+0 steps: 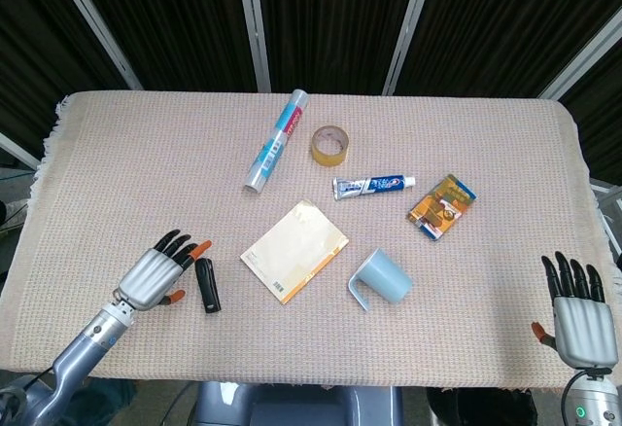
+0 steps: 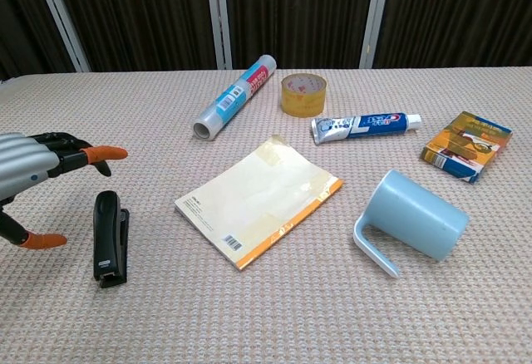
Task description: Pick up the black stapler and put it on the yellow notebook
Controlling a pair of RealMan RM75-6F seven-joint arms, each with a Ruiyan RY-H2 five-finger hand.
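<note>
The black stapler (image 1: pixel 206 285) (image 2: pixel 109 238) lies flat on the cloth at the front left, its length running front to back. My left hand (image 1: pixel 160 272) (image 2: pixel 37 173) hovers just left of it, open with fingers spread, not touching it. The yellow notebook (image 1: pixel 294 251) (image 2: pixel 259 199) lies flat to the right of the stapler, near the table's middle. My right hand (image 1: pixel 576 311) is open at the front right corner, far from both; the chest view does not show it.
A light blue mug (image 1: pixel 381 279) (image 2: pixel 409 221) lies on its side right of the notebook. Behind are a toothpaste tube (image 1: pixel 374 186), a tape roll (image 1: pixel 329 144), a plastic-wrap roll (image 1: pixel 276 142) and an orange box (image 1: pixel 441 205). The woven tablecloth (image 1: pixel 117 163) has fringed edges.
</note>
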